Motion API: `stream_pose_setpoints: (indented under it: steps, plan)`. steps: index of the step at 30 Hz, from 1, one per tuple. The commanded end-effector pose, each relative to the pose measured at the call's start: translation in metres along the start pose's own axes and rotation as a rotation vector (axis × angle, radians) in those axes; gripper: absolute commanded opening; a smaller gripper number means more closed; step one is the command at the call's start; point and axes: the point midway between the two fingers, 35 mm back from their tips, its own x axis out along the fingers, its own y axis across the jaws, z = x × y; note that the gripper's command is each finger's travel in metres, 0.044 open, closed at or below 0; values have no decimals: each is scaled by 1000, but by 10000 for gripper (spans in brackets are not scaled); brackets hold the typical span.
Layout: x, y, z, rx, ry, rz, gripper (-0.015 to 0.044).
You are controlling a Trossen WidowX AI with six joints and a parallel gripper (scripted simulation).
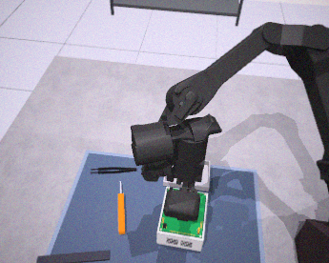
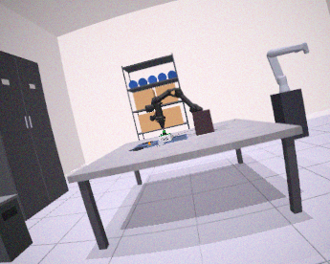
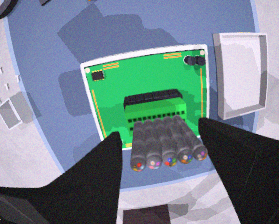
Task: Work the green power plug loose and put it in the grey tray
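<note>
Green plug seated at the socket on the circuit board, gripper fingers spread apart either side of its grey cables, grey tray beside the board.
</note>
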Motion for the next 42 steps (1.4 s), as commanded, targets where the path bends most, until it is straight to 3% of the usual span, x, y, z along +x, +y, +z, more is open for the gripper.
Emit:
stream_pose_setpoints:
  steps: [1, 11, 25, 33, 42]
  plan:
    - [2, 0, 0, -6, -6, -6, 250]
    - [2, 0, 0, -6, -6, -6, 0]
    - [-7, 0, 0, -6, -6, -8, 0]
    - [-18, 8, 0, -6, -6, -95, 0]
    - [-20, -9, 1, -6, -6, 105, 0]
